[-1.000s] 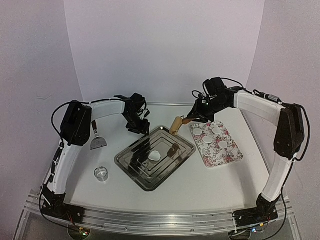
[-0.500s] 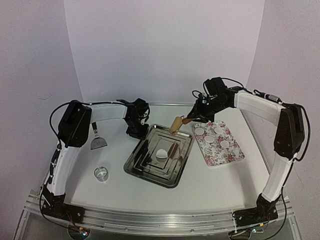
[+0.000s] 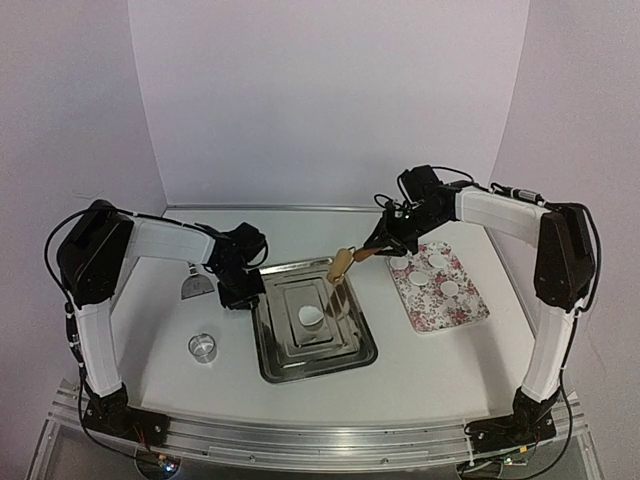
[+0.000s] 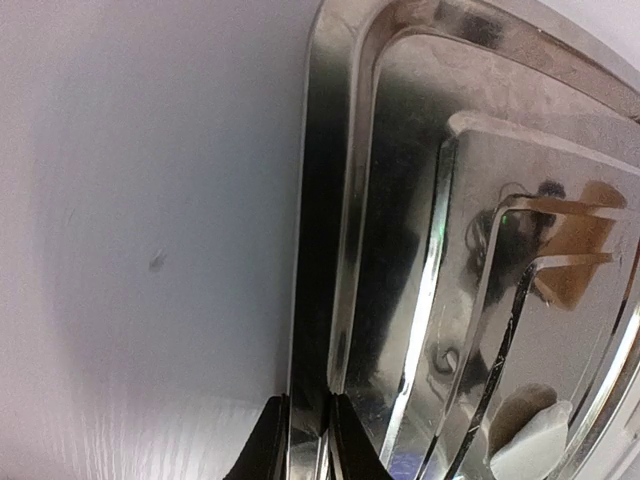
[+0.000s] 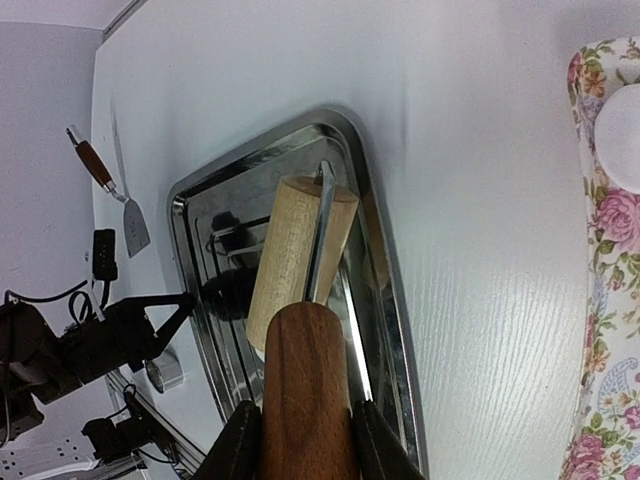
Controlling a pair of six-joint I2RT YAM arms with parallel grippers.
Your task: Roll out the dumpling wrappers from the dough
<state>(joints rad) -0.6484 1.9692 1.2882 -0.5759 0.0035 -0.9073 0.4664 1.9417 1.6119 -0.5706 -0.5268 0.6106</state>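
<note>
**Both arms busy at the steel tray**

The left gripper (image 3: 243,297) pinches the left rim of a rectangular stainless-steel tray (image 3: 258,335). A small white lump of dough (image 3: 311,316) lies mid-tray. The right gripper (image 5: 300,435) clamps the dark handle of a pale wooden rolling pin (image 3: 341,264) slanting over the tray's far end. Four round white dumpling wrappers (image 3: 446,288) sit on a rose-patterned rectangular tray (image 3: 455,312) at the right.

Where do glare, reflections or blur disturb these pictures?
Left wrist view: the tray mirrors tan patches, and the dough in the corner is blurred. Right wrist view: the rolling pin looks fairly sharp; the tray rim glints. Top view: light is even, shadows faint.
</note>
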